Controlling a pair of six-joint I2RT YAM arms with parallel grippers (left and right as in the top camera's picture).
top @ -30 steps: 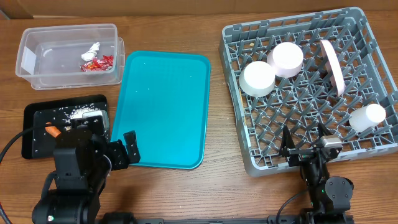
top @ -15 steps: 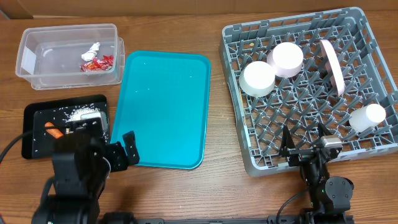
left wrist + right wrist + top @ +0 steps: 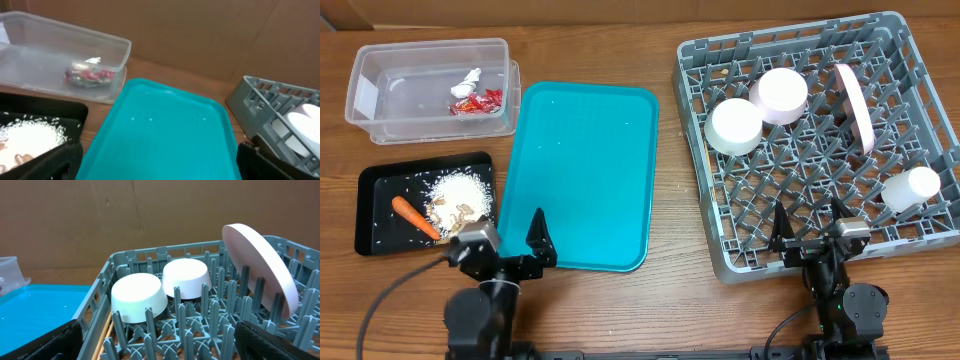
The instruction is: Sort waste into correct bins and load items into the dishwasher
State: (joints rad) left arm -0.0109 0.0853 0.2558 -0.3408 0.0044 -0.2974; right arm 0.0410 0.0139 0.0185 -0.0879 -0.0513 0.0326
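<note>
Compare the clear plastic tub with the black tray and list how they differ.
The clear tub is see-through with tall walls; the black tray is opaque and shallow. The tub holds a red wrapper and a white tissue; the tray holds rice, a carrot and nut-like bits. The tub lies beyond the tray in the overhead view. Both are rectangular, left of the teal tray.

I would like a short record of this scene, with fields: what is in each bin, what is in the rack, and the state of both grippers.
clear tub: red wrapper, white tissue
black tray: rice, nut bits, carrot
dish rack: two bowls upside down, plate on edge, cup on its side
teal tray: nothing on it
left gripper: open, holds nothing
right gripper: open, holds nothing
</note>
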